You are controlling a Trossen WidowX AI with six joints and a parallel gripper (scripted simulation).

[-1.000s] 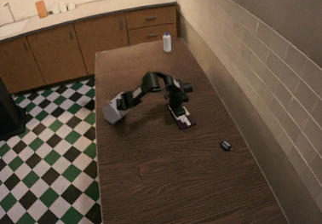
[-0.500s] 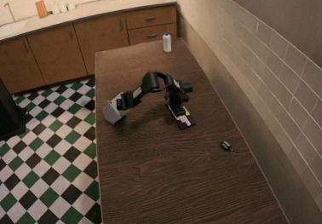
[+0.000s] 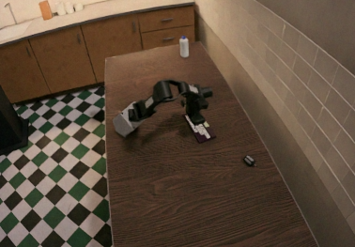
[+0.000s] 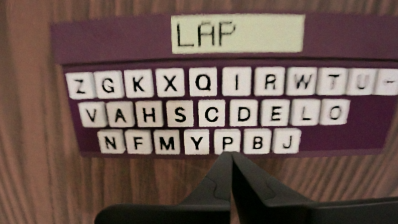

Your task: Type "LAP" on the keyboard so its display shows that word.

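The keyboard point(image 4: 60, 45) lies flat on the table point(image 3: 188, 206), a stiff slab to be prodded, never gripped; its P key point(image 4: 227, 140), in the bottom row, takes a light tap. The gripper point(image 4: 232, 156) hangs pinched shut and empty just beneath P, and with LAP showing, nothing more needs pressing.

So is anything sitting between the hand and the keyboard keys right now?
Nothing visible. The shut hand points at the P key with only bare keyboard ahead of it; the display reads LAP.

display point(image 4: 237, 33) reads "LAP", keyboard point(image 4: 220, 112) lettered keys
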